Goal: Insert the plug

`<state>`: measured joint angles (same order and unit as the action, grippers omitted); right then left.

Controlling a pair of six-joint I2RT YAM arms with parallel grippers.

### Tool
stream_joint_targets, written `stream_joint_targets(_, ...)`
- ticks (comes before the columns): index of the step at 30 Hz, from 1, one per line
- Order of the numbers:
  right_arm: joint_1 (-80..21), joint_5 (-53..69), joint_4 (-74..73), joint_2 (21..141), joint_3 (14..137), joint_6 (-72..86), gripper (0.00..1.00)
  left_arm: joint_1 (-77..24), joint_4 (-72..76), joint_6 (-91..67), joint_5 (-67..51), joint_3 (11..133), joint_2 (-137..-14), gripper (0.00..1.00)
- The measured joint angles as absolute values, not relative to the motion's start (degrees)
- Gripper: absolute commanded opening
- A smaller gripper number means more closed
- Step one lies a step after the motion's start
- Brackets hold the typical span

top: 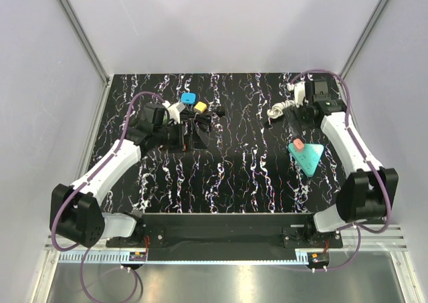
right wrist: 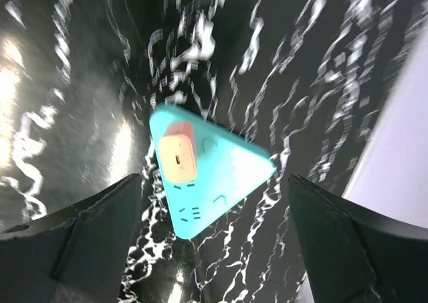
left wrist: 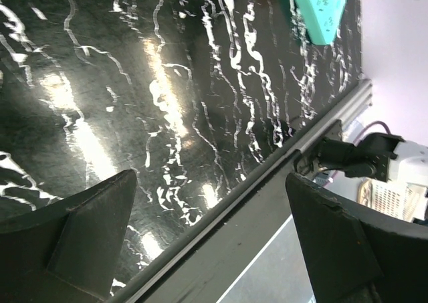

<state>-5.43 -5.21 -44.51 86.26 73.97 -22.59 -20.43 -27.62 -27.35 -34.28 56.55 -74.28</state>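
Observation:
A teal triangular power strip (top: pixel 307 157) lies on the black marbled table (top: pixel 241 176) at the right, with a pink plug (top: pixel 298 144) seated in it. My right gripper (top: pixel 296 118) is open and empty just behind the strip. In the right wrist view the strip (right wrist: pixel 227 176) and the pink plug (right wrist: pixel 179 151) lie between and beyond the open fingers (right wrist: pixel 100 229). My left gripper (top: pixel 192 137) is open and empty beside a pile of plugs: blue (top: pixel 188 97), yellow (top: pixel 200 106), black (top: pixel 176 109). In the left wrist view the gripper (left wrist: pixel 214 249) frames bare table and the metal rail.
A white plug with cord (top: pixel 275 112) lies next to my right gripper. Black adapters (top: pixel 200 122) sit in the pile. The table's metal front rail (left wrist: pixel 267 176) crosses the left wrist view, with the strip's corner (left wrist: pixel 321 12) at its top. White walls enclose the table.

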Motion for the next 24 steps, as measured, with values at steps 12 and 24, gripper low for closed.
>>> stream_joint_targets(12, -22.76, -1.91, -40.42, 76.12, 84.84, 6.39, 1.00, -20.16, -36.29, -24.18, -18.24, 62.83, -67.22, 0.99)
stream_joint_targets(24, -22.37, 11.40, -21.69, 68.18, 64.29, 32.14, 0.99, -17.15, -40.18, -21.39, 0.19, 92.47, -90.65, 0.98)
